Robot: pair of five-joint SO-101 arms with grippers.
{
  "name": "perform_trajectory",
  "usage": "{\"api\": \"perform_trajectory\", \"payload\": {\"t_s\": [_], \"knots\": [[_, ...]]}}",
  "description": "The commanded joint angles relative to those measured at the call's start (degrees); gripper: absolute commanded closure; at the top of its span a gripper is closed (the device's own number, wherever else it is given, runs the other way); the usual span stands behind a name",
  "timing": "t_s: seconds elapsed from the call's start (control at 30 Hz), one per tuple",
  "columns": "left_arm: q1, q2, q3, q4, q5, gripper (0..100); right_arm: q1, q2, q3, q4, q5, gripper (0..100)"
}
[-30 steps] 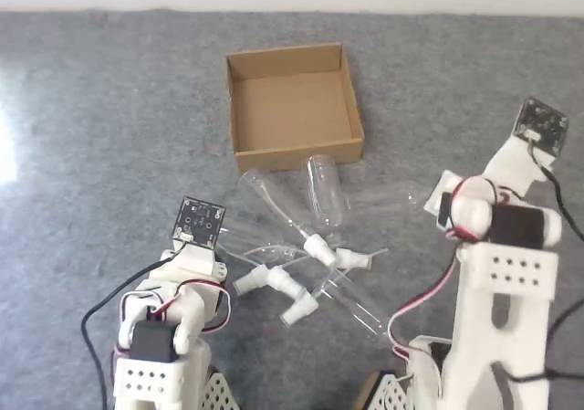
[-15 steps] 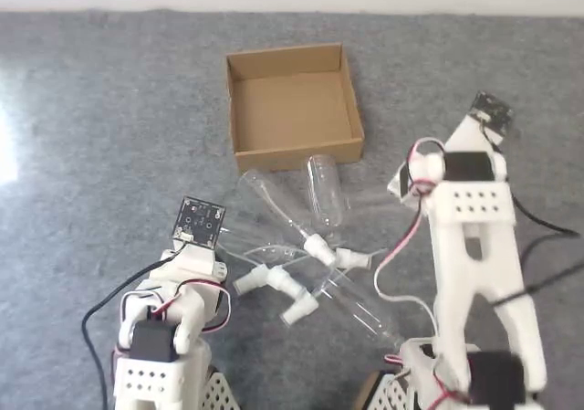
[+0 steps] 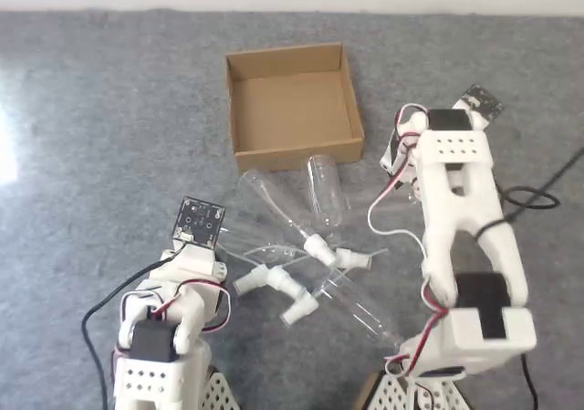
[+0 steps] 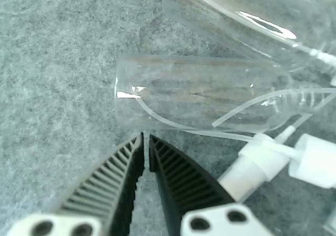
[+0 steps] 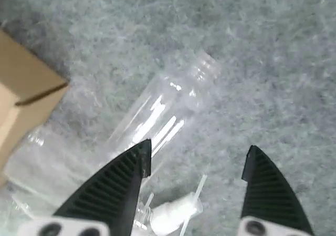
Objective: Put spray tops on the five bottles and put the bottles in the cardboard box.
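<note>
Left pincer (image 4: 145, 137) closed, empty, beside a clear bottle (image 4: 210, 96); right pincer (image 5: 199, 145) wide apart, empty, over an uncapped bottle (image 5: 163, 110)

Brown cardboard box (image 3: 297, 154) — clear bottles (image 3: 325, 189), white spray tops (image 3: 274, 280) — grey carpet (image 3: 109, 109).

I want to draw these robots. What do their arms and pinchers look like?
The left arm and right arm are white plastic with black motors and red, white and black cables. The left gripper and right gripper have black, ribbed fingers.
</note>
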Motion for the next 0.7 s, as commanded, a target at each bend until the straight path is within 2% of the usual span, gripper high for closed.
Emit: {"api": "perform_trajectory", "payload": {"t_s": [0.0,0.43,0.67], "knots": [[-0.26,-1.32,-0.57,0.18,-0.26,98,-0.4,1.54,-5.36,-0.75,-0.79,73.8],[-0.26,-1.32,-0.57,0.18,-0.26,98,-0.22,16.75,-13.71,-0.31,-0.44,73.9],[-0.26,-1.32,-0.57,0.18,-0.26,98,-0.13,19.03,-14.59,-0.22,-0.44,74.0]]}}
